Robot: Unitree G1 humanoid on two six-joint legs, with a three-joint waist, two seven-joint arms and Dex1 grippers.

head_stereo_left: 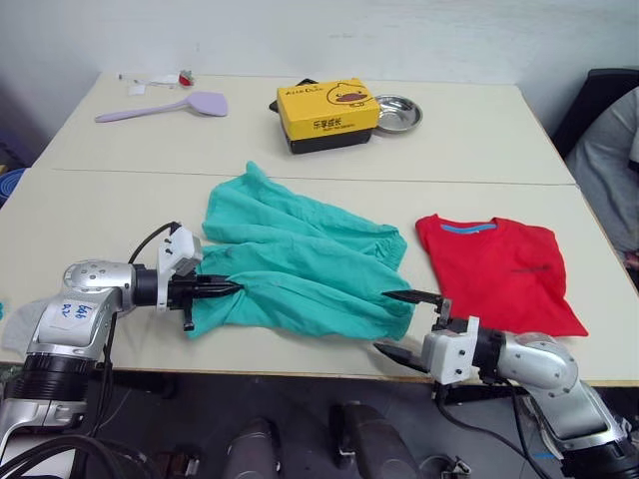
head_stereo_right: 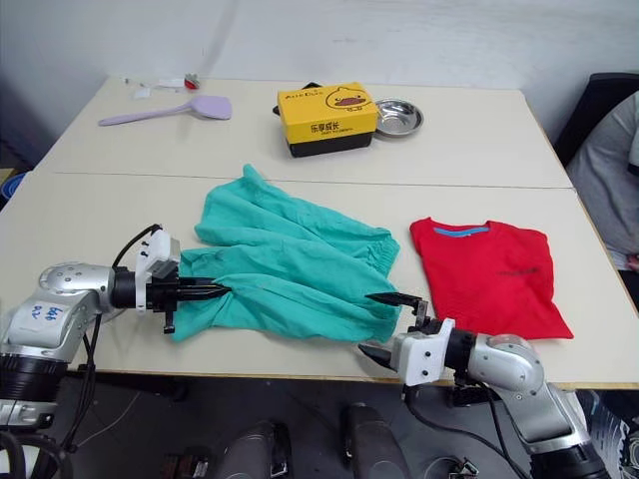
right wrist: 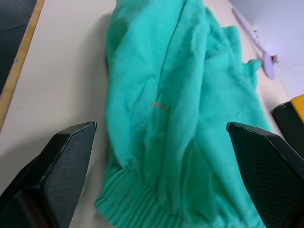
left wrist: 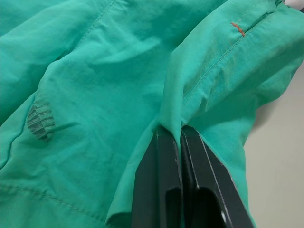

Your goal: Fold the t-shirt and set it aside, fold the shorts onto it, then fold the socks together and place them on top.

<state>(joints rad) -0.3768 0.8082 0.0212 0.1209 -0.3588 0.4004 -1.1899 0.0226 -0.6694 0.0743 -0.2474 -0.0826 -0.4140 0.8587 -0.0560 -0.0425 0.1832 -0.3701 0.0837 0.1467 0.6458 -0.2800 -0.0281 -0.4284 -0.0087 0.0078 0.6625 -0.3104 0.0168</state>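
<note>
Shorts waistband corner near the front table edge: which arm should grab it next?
Right, likely. The right gripper is open at the shorts waistband end, fingers either side of the fabric. The left gripper is already shut on the opposite end.

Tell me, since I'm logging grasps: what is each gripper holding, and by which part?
The left gripper is shut on the shorts, pinching a fold at their left edge. The right gripper is open at the waistband end, holding nothing.

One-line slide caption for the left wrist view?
Left gripper shut on a fold of the shorts.
</note>
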